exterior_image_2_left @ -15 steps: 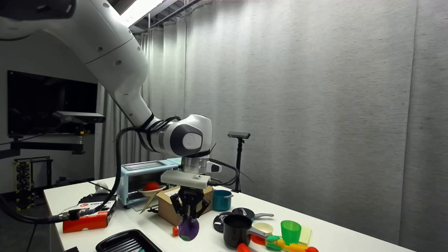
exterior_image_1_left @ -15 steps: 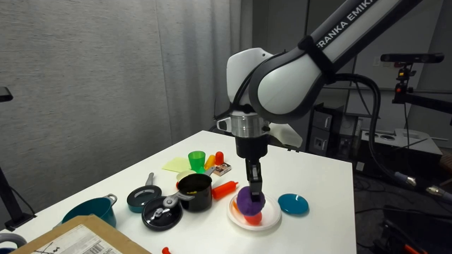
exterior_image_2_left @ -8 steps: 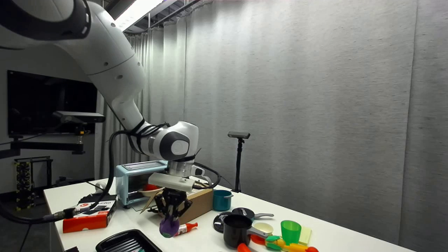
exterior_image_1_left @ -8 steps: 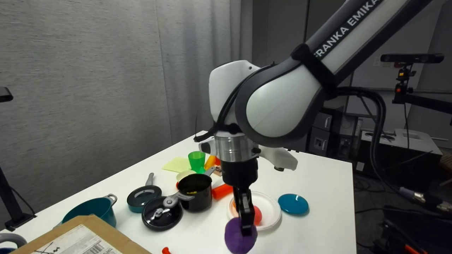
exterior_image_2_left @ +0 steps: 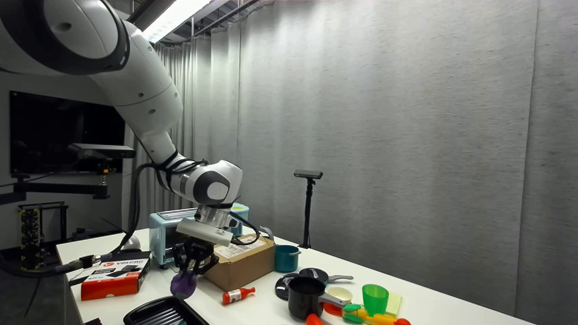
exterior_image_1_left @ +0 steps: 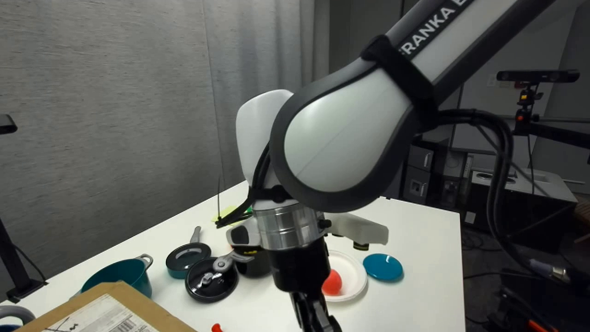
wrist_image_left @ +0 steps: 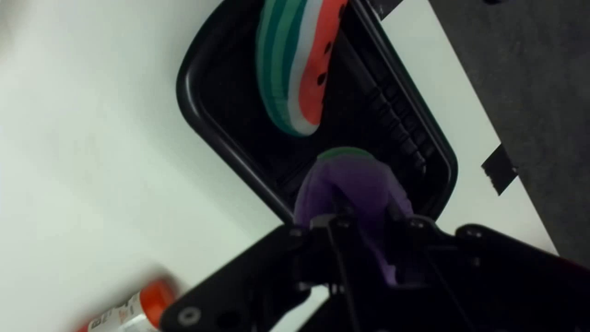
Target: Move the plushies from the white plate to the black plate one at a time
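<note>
Black two-finger gripper (wrist_image_left: 367, 216) clamped on rounded purple plush toy (wrist_image_left: 355, 177) with green tip

Wrist view, left to right: a slender red bottle (wrist_image_left: 126, 313) with a white label lies at the lower left. A black rectangular tray (wrist_image_left: 230, 87) with a raised rim occupies the upper centre. A green, white and red watermelon-slice plush toy (wrist_image_left: 295, 69) rests in it; an exterior view shows the tray at the bottom edge, with only a small green part of this toy visible. The purple plush toy, right of centre, overlaps the tray's lower edge in the frame; vertical clearance cannot be determined.

Only an exterior view shows the flat round white plate (exterior_image_1_left: 354, 276), lower right of centre, carrying a smooth red-orange plush toy (exterior_image_1_left: 333, 282). The white-and-black robot arm (exterior_image_1_left: 341, 143) hides the plate's left part; a shallow round blue dish (exterior_image_1_left: 382, 266) sits just right of the plate.

Pose: the arm reaches downward in both exterior views, with the gripper tilted from vertical. The jaws stand a narrow gap apart, pressed against both sides of the purple plush toy.
</note>
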Motion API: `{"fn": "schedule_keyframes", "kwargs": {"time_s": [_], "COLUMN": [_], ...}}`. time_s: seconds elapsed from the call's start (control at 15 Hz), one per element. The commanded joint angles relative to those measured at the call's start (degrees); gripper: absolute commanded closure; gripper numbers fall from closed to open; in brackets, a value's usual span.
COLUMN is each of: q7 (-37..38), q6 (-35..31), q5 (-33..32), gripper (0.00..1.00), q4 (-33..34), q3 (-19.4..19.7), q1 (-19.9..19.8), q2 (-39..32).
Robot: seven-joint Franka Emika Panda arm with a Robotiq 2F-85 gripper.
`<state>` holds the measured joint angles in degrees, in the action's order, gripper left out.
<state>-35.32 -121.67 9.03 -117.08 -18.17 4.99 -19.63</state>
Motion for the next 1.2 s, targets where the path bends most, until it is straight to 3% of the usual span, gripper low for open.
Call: {"fn": "schedule_keyframes", "kwargs": {"time_s": [0.0,0.47,0.53,0.6,0.87,1.13], "q7": [-5.95,-9.81,-10.26,-10.77,-10.98,-6.21], "q6": [7.76,13.71,13.32,13.3,13.02,11.36], "q5": [2.87,3.4,3.46,3.48,3.19,0.43], "gripper": [0.96,0.96,0.58,0.57,0.27,0.0], "q4": [0.36,-0.46,-0.8,-0.89,-0.92,0.26], "q3": [0.75,1.73,1.71,1.7,2.24,4.51], "q1": [-1.64,-1.04,-0.96,-0.95,-1.07,-0.51], "q2": [0.88,1.44,1.69,1.77,2.12,1.69]}}
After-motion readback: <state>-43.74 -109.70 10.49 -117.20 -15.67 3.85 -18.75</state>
